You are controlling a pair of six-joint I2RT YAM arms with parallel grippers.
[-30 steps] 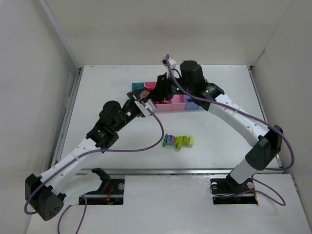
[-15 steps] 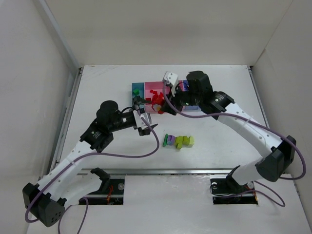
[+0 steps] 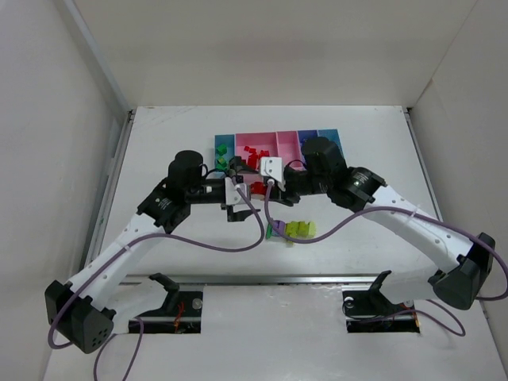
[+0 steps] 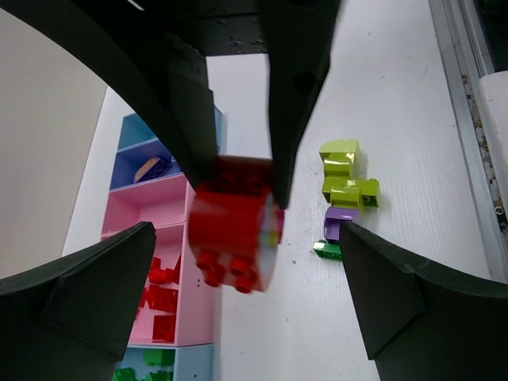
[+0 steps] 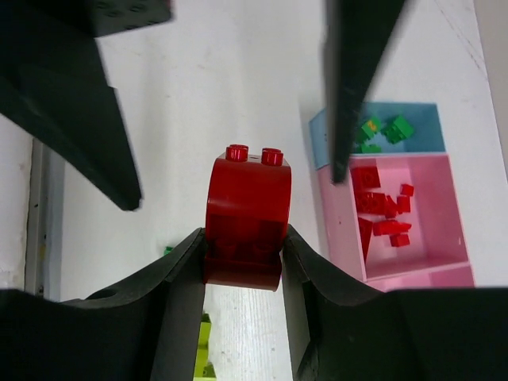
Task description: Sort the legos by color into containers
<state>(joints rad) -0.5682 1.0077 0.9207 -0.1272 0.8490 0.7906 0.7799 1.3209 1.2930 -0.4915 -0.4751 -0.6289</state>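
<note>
**Fig.** Red piece held in the air above the table (image 3: 159, 135); directions follow the top view.

- **Right gripper** (image 5: 243, 258): clamped at a middling width on a red arched brick (image 5: 246, 214). Its pads press the two flat side faces low on the piece, and the studs point away from the wrist.
- **Left gripper** (image 4: 246, 238): spread to its widest, one finger on each side of the brick, gripping nothing.
- **Position:** the brick hangs just at 6 o'clock of the containers (image 3: 329, 135).
- **Bins:** the wide pink bin (image 5: 432, 238), at 12 o'clock of the brick, already carries red pieces. The light-blue bin (image 5: 421, 119), at 11 o'clock, carries green ones.
- **Unsorted:** loose legos (image 3: 295, 230) in lime, purple and green lie on the table at 5 o'clock.
- **Handling, as judged:** the brick is hard, stiff, very light and not fragile. Its glossy plastic is likely slippery, and the curved crown offers no purchase. The flat parallel sides are the place to hold it, taken square-on, lest it twist or pop free.
</note>
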